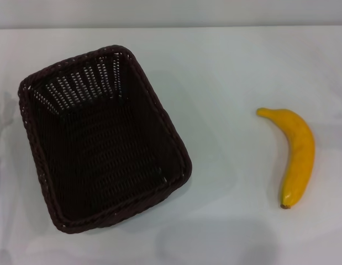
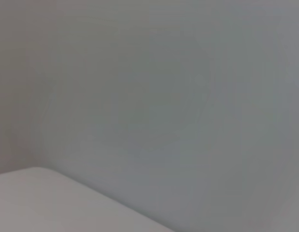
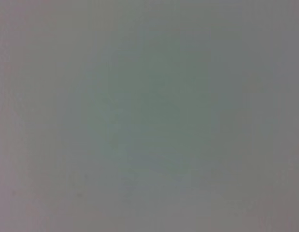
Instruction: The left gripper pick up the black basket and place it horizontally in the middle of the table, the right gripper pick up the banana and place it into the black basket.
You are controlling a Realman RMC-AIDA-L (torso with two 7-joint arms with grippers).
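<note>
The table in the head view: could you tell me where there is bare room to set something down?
The widest free patch on the table lies between the black basket and the banana. The strip behind both, toward the far edge, is also bare. The basket crowds the left side; neither end effector is in view.

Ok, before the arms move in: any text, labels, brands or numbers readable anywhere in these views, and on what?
None: no text, label, brand or number shows in any view.
The black basket: plain weave, no tag.
The banana: no sticker.
The table: bare white, unmarked.
Neither gripper is in view, so any label on them cannot be read.
</note>
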